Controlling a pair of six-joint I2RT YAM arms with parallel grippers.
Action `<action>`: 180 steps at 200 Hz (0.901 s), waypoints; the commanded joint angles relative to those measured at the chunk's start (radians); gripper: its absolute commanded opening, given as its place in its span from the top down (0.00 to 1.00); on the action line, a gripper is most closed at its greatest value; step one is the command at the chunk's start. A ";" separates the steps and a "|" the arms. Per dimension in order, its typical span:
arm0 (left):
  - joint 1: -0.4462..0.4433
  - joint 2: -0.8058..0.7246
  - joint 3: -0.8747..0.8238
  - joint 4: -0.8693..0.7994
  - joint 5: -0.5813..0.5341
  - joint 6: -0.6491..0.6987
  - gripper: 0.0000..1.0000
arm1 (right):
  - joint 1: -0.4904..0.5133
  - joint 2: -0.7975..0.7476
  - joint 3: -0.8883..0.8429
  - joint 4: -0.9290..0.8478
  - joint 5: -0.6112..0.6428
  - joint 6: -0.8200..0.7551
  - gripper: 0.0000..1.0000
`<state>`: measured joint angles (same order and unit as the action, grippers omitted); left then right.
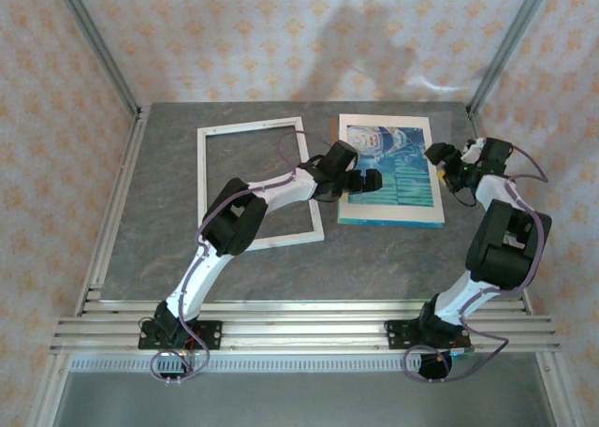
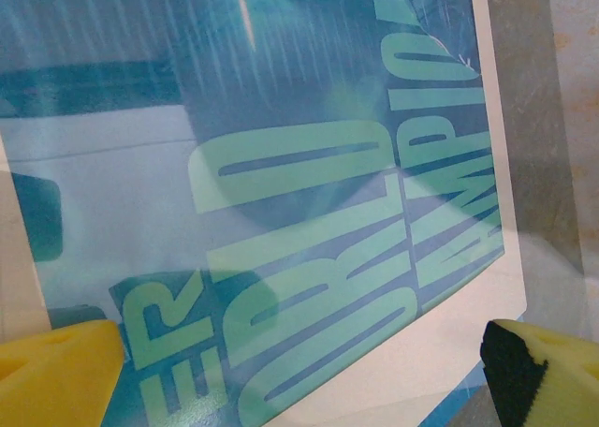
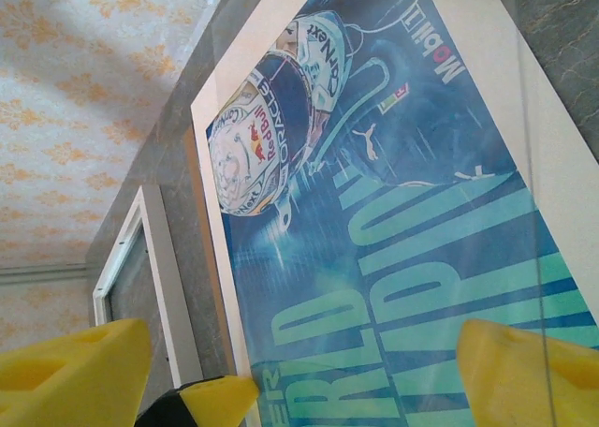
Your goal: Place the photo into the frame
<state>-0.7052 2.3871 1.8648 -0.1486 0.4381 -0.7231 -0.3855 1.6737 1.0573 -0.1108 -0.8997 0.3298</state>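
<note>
Wide-open left hand [image 1: 370,180] and right hand [image 1: 438,165] flank the photo [image 1: 393,160]; next, grip its edges for the frame [image 1: 248,125] beside the left hand.

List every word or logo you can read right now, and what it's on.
"Red Bull" and "ORACLE": on the helmet in the photo.
"Mobil": on the photo, past the helmet.
"ORLD" and "MPION": the photo's block lettering, cut off at the picture's edge.
Visor strip wording: too blurred to be sure.
</note>
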 commanded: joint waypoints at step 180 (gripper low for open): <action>0.025 -0.006 0.091 -0.185 0.023 0.042 0.00 | -0.002 -0.029 0.195 -0.335 0.158 -0.044 1.00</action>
<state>-0.7040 2.3852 1.8870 -0.1993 0.4397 -0.6830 -0.3855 1.6939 1.2068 -0.3809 -0.7471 0.2737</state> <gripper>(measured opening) 0.996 0.049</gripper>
